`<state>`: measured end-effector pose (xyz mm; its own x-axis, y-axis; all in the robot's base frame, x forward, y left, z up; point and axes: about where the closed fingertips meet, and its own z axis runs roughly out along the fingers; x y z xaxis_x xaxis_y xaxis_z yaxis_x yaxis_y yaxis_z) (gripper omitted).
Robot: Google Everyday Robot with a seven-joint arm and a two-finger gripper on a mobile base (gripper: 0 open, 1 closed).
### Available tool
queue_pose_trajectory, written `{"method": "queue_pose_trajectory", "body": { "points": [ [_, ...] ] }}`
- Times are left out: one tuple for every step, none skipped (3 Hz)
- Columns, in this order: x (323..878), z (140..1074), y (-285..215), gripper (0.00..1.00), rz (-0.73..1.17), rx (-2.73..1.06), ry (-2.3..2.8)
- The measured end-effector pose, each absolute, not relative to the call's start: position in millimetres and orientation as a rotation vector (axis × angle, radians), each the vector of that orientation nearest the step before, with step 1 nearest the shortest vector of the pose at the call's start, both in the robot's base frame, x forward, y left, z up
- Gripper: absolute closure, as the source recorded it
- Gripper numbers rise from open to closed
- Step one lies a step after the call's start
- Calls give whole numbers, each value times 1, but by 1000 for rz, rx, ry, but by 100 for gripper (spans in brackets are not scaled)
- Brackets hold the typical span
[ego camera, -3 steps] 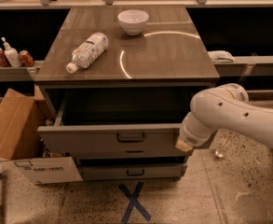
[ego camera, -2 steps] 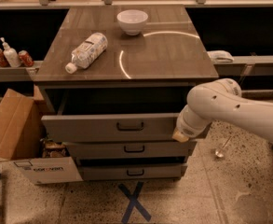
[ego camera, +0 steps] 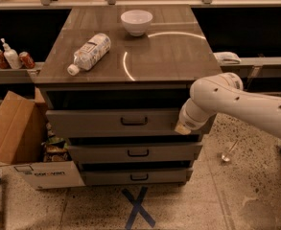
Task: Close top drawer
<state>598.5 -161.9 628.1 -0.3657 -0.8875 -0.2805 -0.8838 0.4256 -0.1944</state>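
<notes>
The tool [ego camera: 182,127], at the end of a white arm [ego camera: 236,99] reaching in from the right, presses against the right end of the top drawer [ego camera: 92,122]; whether the tool is open or closed cannot be told, and it appears to grip nothing. The top drawer stands partly pulled out, its flat front forward of the desk [ego camera: 169,56] edge, a dark gap above it. Its small dark handle [ego camera: 134,121] sits at the centre of the panel, left of the tool. Two lower drawers [ego camera: 101,154] lie beneath, set further back. On the desk, a plastic bottle [ego camera: 88,51] lies on its side and a white bowl [ego camera: 136,22] stands behind it. An open cardboard box [ego camera: 13,133] sits on the floor at left, and a blue tape cross [ego camera: 137,207] marks the floor in front.
</notes>
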Motion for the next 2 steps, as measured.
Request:
{"method": "queue_pose_trajectory", "body": {
  "points": [
    [610,633,-163,100,-19,-1506,2330],
    [607,639,-168,100,8,-1498,2307]
  ]
}}
